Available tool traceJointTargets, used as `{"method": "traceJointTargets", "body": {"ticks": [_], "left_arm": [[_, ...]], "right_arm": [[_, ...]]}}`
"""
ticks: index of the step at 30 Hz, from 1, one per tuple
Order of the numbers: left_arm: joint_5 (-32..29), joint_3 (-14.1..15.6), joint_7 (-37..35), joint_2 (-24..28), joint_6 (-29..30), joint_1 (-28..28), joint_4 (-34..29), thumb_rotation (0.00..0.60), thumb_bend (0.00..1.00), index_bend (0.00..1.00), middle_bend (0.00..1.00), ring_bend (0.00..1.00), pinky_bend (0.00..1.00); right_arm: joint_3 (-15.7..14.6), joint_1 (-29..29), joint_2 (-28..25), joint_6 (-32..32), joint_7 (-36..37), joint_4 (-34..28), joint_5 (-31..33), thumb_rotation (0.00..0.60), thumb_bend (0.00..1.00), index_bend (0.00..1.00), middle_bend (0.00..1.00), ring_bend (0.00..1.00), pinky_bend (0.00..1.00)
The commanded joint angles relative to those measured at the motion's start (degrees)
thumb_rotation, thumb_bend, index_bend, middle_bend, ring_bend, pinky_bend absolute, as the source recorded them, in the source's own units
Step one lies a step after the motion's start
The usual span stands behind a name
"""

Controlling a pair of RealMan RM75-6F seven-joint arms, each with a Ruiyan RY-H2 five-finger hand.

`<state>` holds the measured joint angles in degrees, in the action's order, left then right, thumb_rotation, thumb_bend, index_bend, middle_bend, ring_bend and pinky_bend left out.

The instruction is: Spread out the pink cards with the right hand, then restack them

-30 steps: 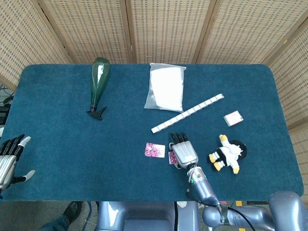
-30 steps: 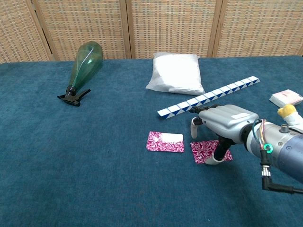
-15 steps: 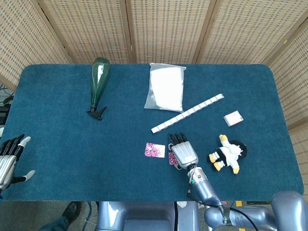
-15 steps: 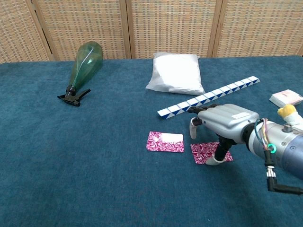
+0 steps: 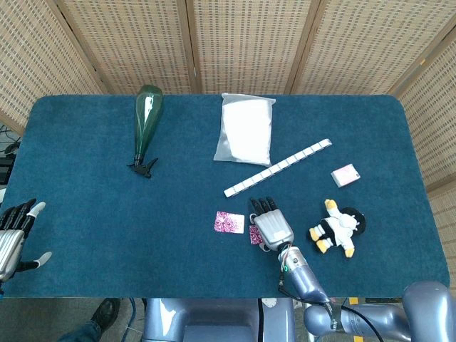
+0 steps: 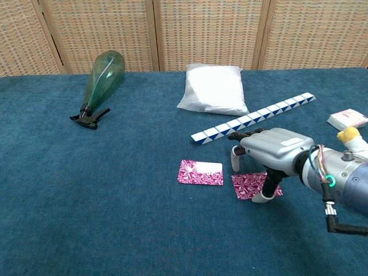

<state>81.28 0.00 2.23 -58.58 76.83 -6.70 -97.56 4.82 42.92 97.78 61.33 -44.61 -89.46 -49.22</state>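
The right robot hand (image 6: 270, 150) hangs palm-down over the near middle of the blue bench (image 5: 85, 214), fingers bent downward and spread, holding nothing. Its thumb tip rests on or just over the near edge of one pink card (image 6: 256, 185); I cannot tell whether it presses. From overhead the hand covers nearly all of that card, leaving only a sliver at its left side. A second pink card (image 6: 200, 172) lies flat just to the left, apart from the first, with a white patch on its upper half.

The left robot hand (image 5: 14, 235) sits at the bench's far left edge, partly cut off, fingers apart and empty.

Farther back lie a green bottle (image 5: 147, 117) on its side, a white bag (image 5: 246, 130) and a long white-and-blue ruler-like strip (image 5: 278, 168). A stuffed toy (image 5: 338, 226) lies right of the hand; the chest view shows only its yellow tip. A small pink-and-white pack (image 5: 345, 174) sits beyond it.
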Motion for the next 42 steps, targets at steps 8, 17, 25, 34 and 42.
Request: {"method": "traceJointTargets", "body": {"ticks": [8,17,25,34,42], "left_arm": [[0.02,0.01,-0.03,0.02,-0.02,0.00,0.02,0.600,0.22,0.00,0.00,0.00,0.00],[-0.06,-0.01,0.08,0.01,-0.01,0.00,-0.05,0.600,0.22,0.00,0.00,0.00,0.00],[-0.07,-0.01,0.04,0.04,-0.04,-0.01,-0.11,0.600,0.22,0.00,0.00,0.00,0.00],[-0.10,-0.01,0.07,0.03,-0.09,-0.03,-0.08,0.600,0.22,0.00,0.00,0.00,0.00],[-0.10,-0.01,0.11,0.03,-0.10,-0.04,-0.09,0.600,0.22,0.00,0.00,0.00,0.00]], "right_arm": [[-0.02,0.58,-0.22,-0.59,-1.59,-0.33,2.09,0.600,0.21,0.32,0.00,0.00,0.04],[0.04,0.80,-0.17,-0.59,-1.61,-0.03,2.66,0.600,0.21,0.33,0.00,0.00,0.04],[0.07,0.76,-0.10,-0.57,-1.03,0.16,2.80,0.600,0.25,0.45,0.00,0.00,0.04],[0.17,0.69,-0.09,-0.54,-0.14,-0.12,2.40,0.600,0.26,0.47,0.00,0.00,0.04],[0.88,0.72,-0.96,-0.20,0.43,-1.69,2.72,0.600,0.26,0.47,0.00,0.00,0.04]]}}
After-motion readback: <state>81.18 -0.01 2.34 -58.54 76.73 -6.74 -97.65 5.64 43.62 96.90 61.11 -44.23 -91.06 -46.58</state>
